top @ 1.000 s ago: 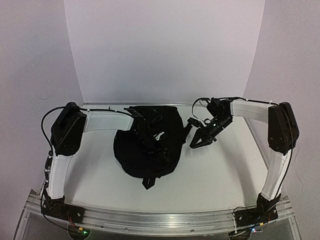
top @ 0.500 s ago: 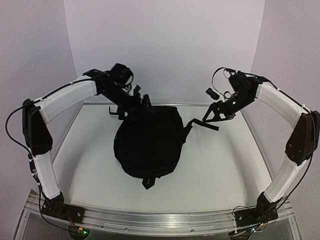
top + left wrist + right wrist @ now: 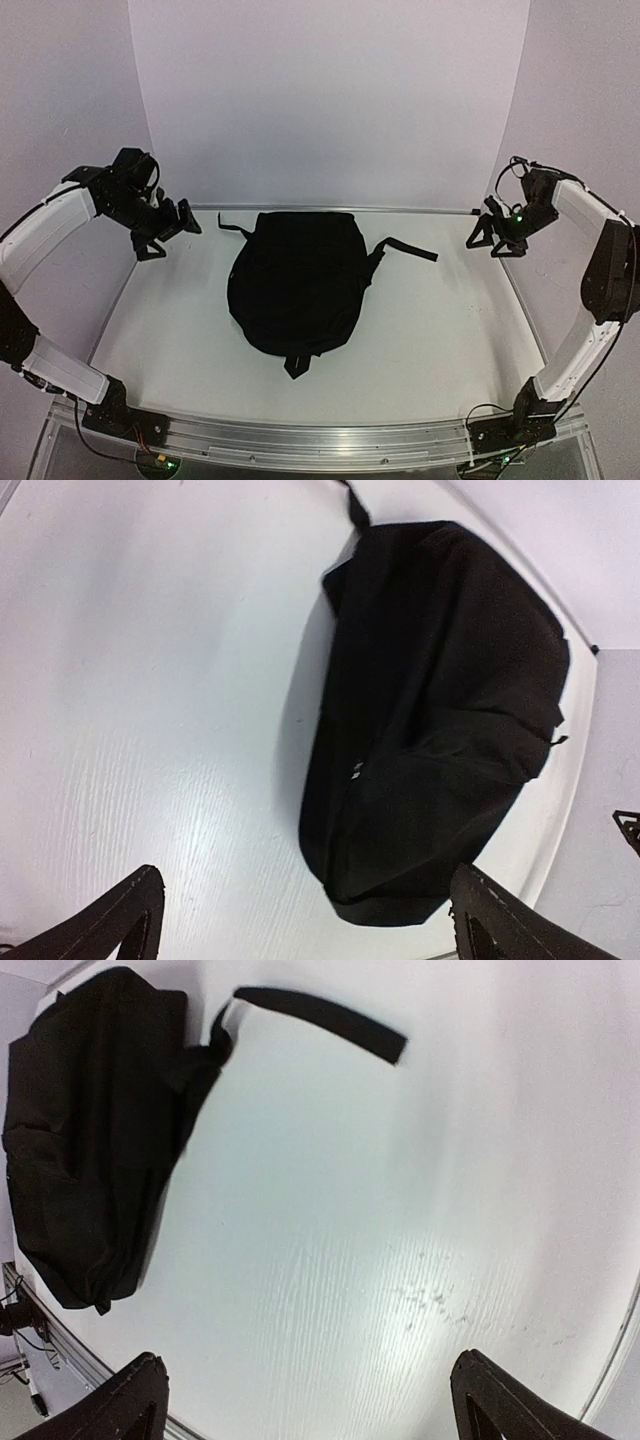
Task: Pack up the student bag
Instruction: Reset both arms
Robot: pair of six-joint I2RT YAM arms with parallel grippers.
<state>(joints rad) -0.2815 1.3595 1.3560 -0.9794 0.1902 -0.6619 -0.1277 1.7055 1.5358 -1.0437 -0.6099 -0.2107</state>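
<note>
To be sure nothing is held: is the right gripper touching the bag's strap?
Apart. The top view shows white table between the right gripper and the strap of the bag; its jaws are open.

Bright even light; soft shadow beside the student bag
</note>
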